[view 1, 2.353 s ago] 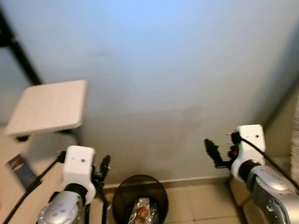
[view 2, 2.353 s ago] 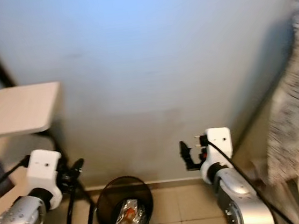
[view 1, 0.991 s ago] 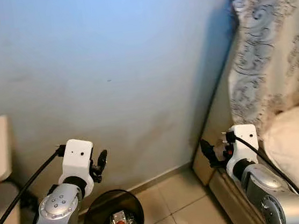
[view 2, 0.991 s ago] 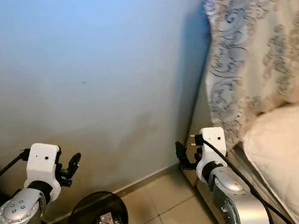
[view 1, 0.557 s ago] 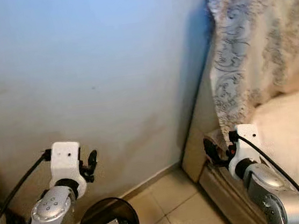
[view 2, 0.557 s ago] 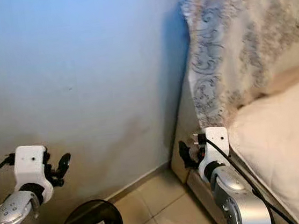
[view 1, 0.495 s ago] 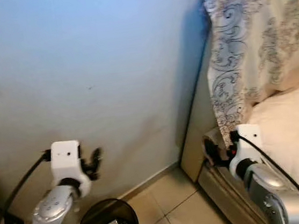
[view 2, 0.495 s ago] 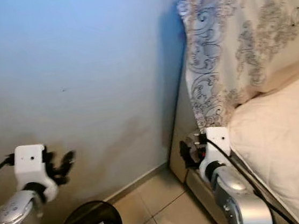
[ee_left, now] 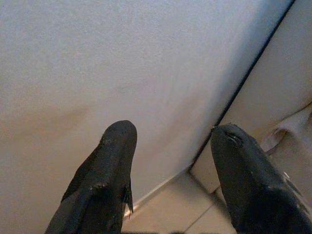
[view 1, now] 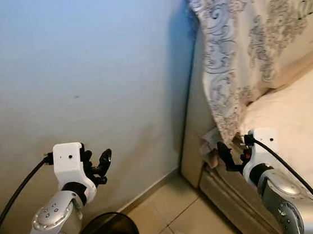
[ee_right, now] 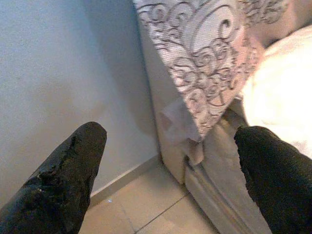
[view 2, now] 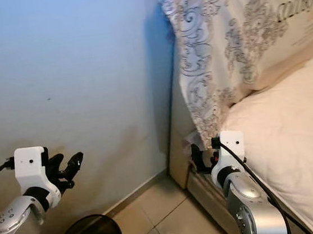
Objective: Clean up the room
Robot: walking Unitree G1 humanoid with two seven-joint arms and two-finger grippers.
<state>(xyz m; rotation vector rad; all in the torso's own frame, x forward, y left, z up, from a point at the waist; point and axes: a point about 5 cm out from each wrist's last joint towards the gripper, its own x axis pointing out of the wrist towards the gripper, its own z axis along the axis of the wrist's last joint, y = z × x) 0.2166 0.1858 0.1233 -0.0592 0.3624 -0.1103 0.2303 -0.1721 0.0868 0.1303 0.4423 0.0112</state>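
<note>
pale blue wall [view 1: 82, 57] straight ahead, a brownish stain low down near the skirting. beige floor tiles [view 1: 173, 216] below it. on the right a bed with a cream quilted mattress [view 2: 294, 135], and a patterned cloth [view 1: 237, 34] with grey swirls draped over the light headboard [view 1: 195, 129]. a scrap of crumpled white tissue [ee_right: 178, 122] is tucked at the bed's corner, under the cloth's edge.
</note>
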